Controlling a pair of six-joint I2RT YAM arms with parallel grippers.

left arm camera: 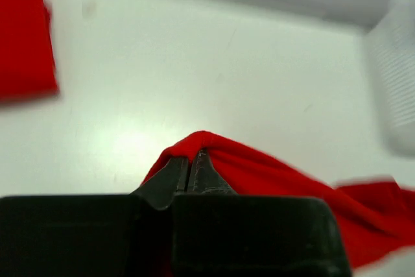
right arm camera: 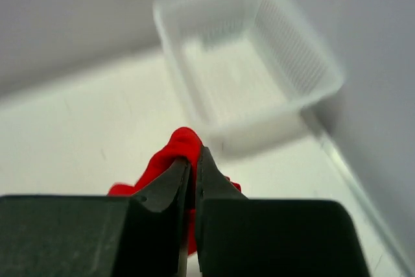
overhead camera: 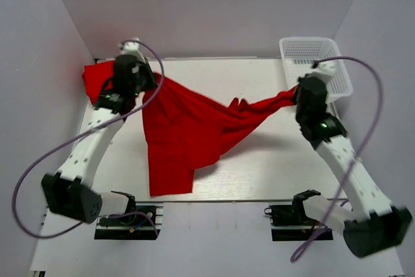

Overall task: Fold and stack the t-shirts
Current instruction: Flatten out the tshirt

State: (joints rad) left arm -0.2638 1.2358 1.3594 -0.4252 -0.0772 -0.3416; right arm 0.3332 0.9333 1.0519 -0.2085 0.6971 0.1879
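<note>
Stretching between the two arms, a red t-shirt [overhead camera: 188,134] hangs above the white table [overhead camera: 272,167] — pulled into a taut, twisted band on the right and falling into a broad sheet on the left, whose lower edge reaches down to the table near the front.

The left gripper [overhead camera: 154,82] pinches one end of the cloth at the far left. In the left wrist view its fingers [left arm camera: 175,176] are pressed together, with a fold of the t-shirt [left arm camera: 259,173] bulging out just above the left gripper's [left arm camera: 191,160] tips.

The right gripper [overhead camera: 295,93] grips the other end at the far right, close beside the white lattice basket [overhead camera: 308,40]. In the right wrist view its jaws are likewise closed on a small bunch of the t-shirt [right arm camera: 181,144] that pokes up past the right gripper's [right arm camera: 193,160] tips, and the basket [right arm camera: 292,50] sits beyond, blurred.

A second red t-shirt [overhead camera: 96,79] lies at the far left corner of the table, partly hidden behind the left arm — in the left wrist view it [left arm camera: 23,37] shows straight edges and looks folded flat, though the blur makes that hard to confirm.
</note>
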